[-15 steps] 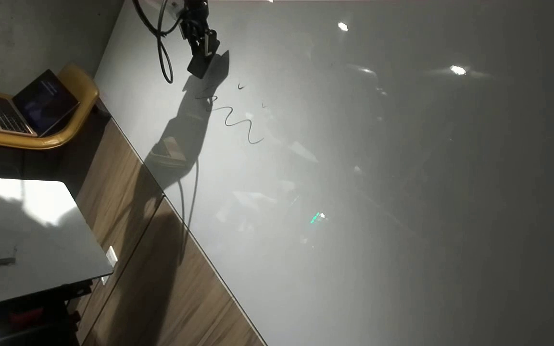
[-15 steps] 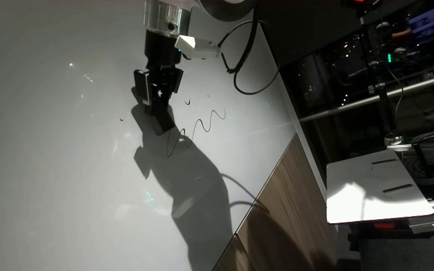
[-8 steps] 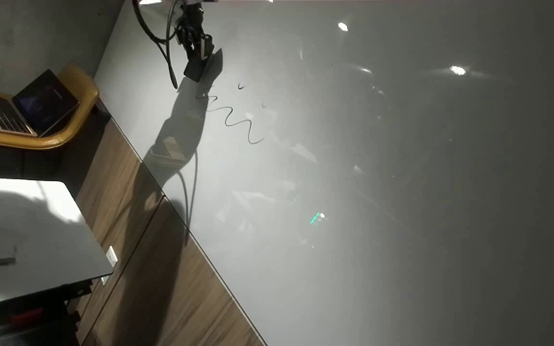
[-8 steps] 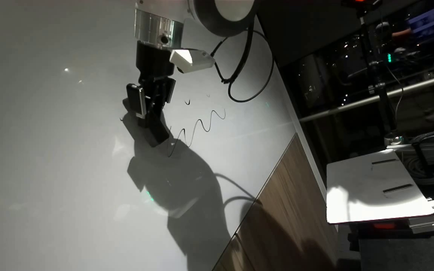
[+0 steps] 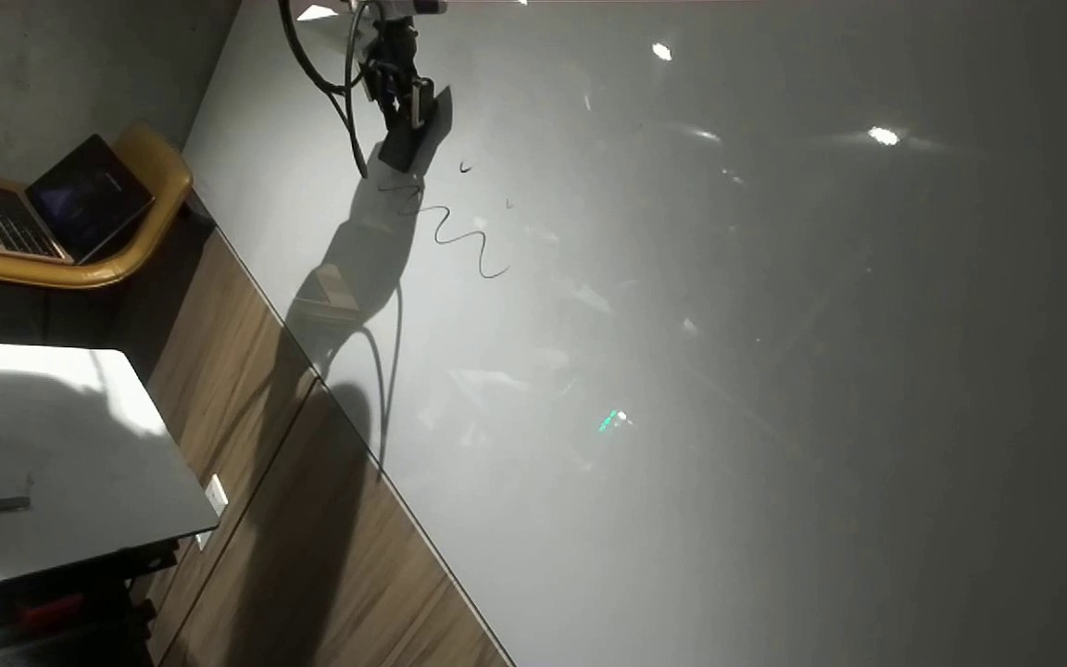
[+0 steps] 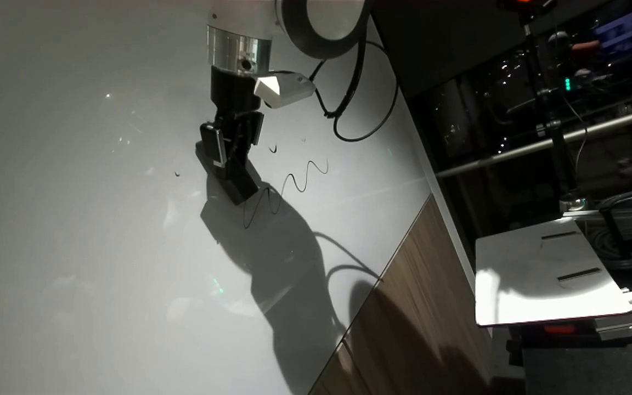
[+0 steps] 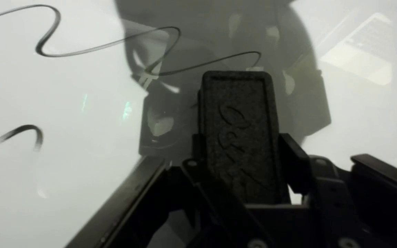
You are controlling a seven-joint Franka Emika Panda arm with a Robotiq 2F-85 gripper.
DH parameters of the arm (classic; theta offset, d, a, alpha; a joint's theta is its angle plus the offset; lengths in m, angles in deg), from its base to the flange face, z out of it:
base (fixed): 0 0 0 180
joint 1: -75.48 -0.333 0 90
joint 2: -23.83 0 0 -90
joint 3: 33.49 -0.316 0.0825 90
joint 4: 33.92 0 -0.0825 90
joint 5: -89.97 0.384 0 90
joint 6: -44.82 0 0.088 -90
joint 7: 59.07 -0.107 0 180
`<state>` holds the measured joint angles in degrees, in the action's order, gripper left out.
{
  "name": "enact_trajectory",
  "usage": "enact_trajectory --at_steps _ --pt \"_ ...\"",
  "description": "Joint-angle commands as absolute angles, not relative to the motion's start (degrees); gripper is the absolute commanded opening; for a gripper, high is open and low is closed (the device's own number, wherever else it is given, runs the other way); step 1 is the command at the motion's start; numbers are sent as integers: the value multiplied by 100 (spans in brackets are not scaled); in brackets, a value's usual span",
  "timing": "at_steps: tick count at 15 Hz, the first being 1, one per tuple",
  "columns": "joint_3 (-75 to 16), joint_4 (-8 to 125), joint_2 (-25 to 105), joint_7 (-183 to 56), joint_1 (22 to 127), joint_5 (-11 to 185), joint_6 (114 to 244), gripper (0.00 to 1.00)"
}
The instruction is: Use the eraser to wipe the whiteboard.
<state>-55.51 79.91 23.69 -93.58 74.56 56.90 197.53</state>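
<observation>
The eraser is a dark grey-black block (image 7: 240,131), seen from its back in the wrist view and in both exterior views (image 5: 400,148) (image 6: 243,189). My gripper (image 7: 243,151) is shut on the eraser's two sides; its far end sticks out past the fingertips. The gripper also shows in both exterior views (image 5: 407,104) (image 6: 232,156). The large whiteboard (image 5: 728,371) (image 6: 102,230) carries a thin wavy pen line (image 5: 442,222) (image 6: 294,178) (image 7: 81,52) and small stray marks. The eraser is beside the line's end, close to the board; I cannot tell whether it touches.
Wood panelling (image 5: 339,519) borders the board's lower edge. A small white table (image 5: 61,463) (image 6: 535,274) stands off the board. A yellow chair (image 5: 154,176) holds a laptop (image 5: 80,204). A cable (image 6: 357,77) loops beside the arm. The arm's shadow falls over part of the line.
In the exterior views the gripper with the eraser has shifted slightly left and downward, then back to the right. The eraser's shadow now lies closer to it. The pen line looks the same.
</observation>
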Motion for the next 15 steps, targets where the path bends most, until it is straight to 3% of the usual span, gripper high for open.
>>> enact_trajectory --at_steps 1,8,15 --pt "-5148 8089 2080 -8938 7838 5790 19839 29" --pt "-4383 8685 1679 -8855 8364 5741 20051 29" --pt "-3178 8436 2219 -7711 8606 6204 20396 29"
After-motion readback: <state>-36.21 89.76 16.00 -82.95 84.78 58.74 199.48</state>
